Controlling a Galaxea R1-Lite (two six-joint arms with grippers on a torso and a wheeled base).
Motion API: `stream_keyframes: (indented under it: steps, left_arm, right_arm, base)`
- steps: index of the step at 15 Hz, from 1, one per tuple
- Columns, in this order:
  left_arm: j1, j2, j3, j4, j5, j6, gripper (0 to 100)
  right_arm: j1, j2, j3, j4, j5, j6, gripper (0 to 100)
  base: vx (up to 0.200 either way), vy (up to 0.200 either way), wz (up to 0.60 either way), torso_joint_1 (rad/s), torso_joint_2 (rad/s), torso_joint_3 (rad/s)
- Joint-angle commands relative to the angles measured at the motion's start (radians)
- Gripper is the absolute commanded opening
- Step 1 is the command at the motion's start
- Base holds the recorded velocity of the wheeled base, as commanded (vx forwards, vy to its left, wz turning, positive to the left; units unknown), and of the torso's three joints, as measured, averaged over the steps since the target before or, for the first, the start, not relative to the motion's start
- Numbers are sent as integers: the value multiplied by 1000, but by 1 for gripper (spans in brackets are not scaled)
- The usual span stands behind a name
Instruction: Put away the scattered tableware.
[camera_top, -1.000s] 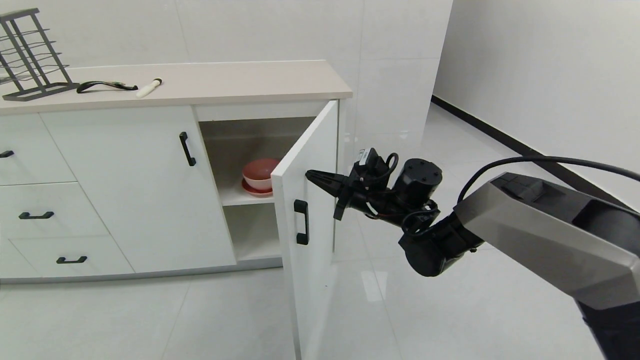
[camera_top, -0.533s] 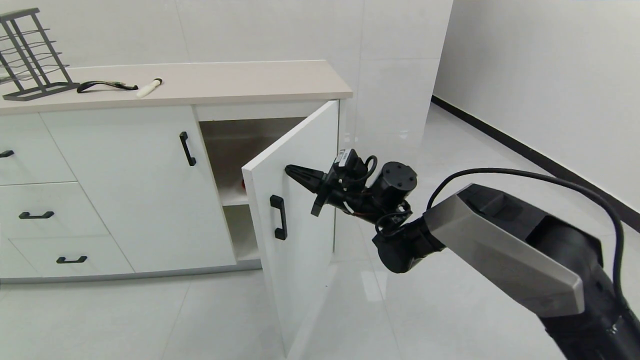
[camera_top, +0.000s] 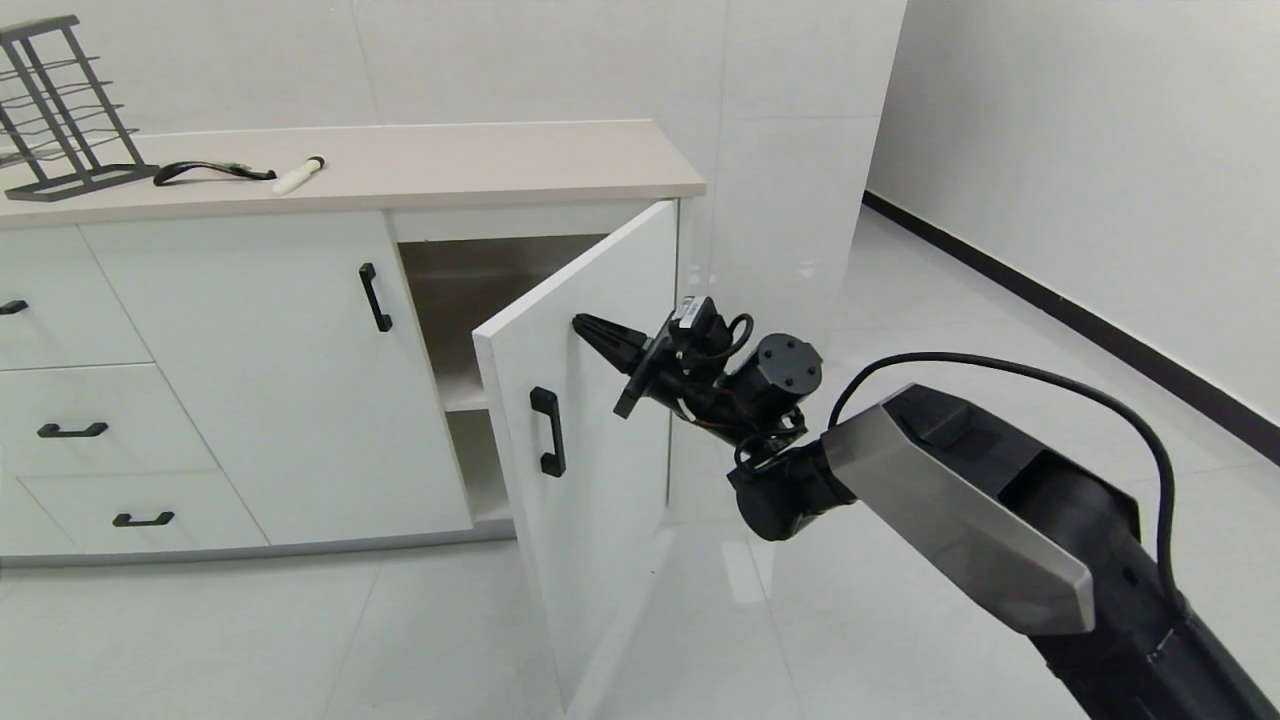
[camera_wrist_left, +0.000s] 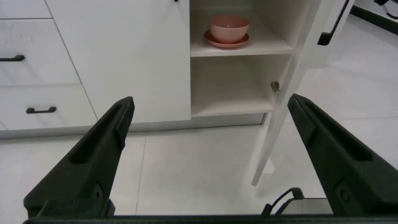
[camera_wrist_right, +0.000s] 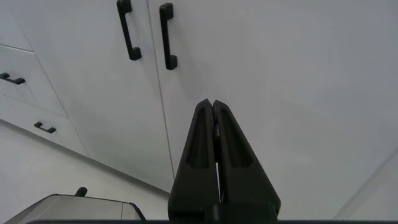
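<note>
Head view: the right gripper (camera_top: 584, 324) has its fingers pressed together, holding nothing, with the tip at the outer face of the cabinet door (camera_top: 600, 470). The door stands partly open, its free edge with the black door handle (camera_top: 545, 432) swung out toward the near side. Open floor (camera_top: 880, 300) lies to the right and near, bounded by the far wall and the right wall. On the countertop (camera_top: 480, 160), far left, stand a wire rack (camera_top: 60, 110), a black-strapped utensil (camera_top: 205, 170) and a white-handled tool (camera_top: 298, 175). Left of the opening are the closed door (camera_top: 250, 380) and drawers (camera_top: 70, 400).

Left wrist view: the left gripper (camera_wrist_left: 210, 102) is spread wide and empty, well above the floor. A pink bowl (camera_wrist_left: 229, 27) sits on a pink plate (camera_wrist_left: 227, 42) on the upper shelf (camera_wrist_left: 273, 46) inside the cabinet. The door's edge stands at the right of the opening.

Right wrist view: the closed fingers (camera_wrist_right: 202, 134) point at the door's white face, with two black handles (camera_wrist_right: 166, 35) side by side beyond them.
</note>
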Motion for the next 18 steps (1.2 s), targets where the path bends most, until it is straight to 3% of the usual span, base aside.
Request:
stream_keyframes:
  steps: [1, 4, 6, 10, 12, 15, 18]
  left_arm:
    - [0, 1, 0, -1, 0, -2, 100]
    - [0, 1, 0, -1, -1, 0, 100]
    - [0, 1, 0, 1, -1, 0, 100]
    - [0, 1, 0, 1, -1, 0, 100]
    - [0, 1, 0, 1, -1, 0, 100]
    - [0, 1, 0, 1, -1, 1, 100]
    - [0, 1, 0, 1, -1, 1, 100]
  right_arm:
    - [-30, -148, 133, -13, 11, 11, 0]
    - [-26, -267, 467, -44, 24, 26, 0]
    - [6, -276, 513, -44, 34, 26, 0]
    - [101, -168, 371, -44, 29, 28, 0]
    - [111, -89, 236, -41, 24, 28, 0]
    - [111, -12, 79, -29, 18, 26, 0]
    - [106, -9, 61, -36, 4, 28, 0]
  base:
    - [0, 0, 0, 0, 0, 0]
    - [0, 0, 0, 0, 0, 0]
    - [0, 0, 0, 0, 0, 0]
    - [0, 50, 0, 1, 1, 2]
    - [0, 200, 0, 2, 2, 2]
    - [0, 0, 0, 0, 0, 0]
    - [0, 0, 0, 0, 0, 0]
